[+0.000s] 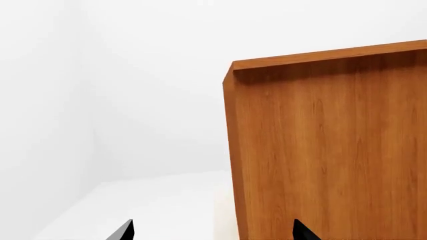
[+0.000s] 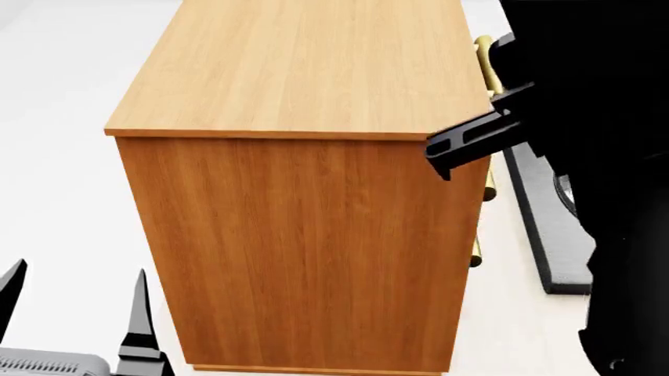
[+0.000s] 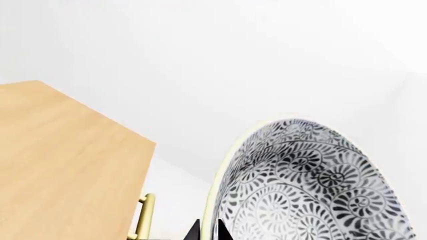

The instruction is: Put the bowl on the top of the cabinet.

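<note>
In the right wrist view the bowl [image 3: 313,185], deep and white with a fine grey leaf pattern, is held on edge in the air. My right gripper [image 3: 208,232] is shut on its rim, one fingertip on each side. The orange-brown cabinet [image 3: 60,165] lies beside and below the bowl, its flat top bare. In the head view the cabinet [image 2: 303,63] fills the middle, and my right arm [image 2: 585,94] hangs over its right edge and hides the bowl. My left gripper [image 2: 75,301] stands open and empty, low by the cabinet's left side [image 1: 327,150].
Brass bar handles [image 2: 484,59] run down the cabinet's front, on the right in the head view. A dark grey flat stove lies on the pale floor beside that front. White walls and floor surround the cabinet.
</note>
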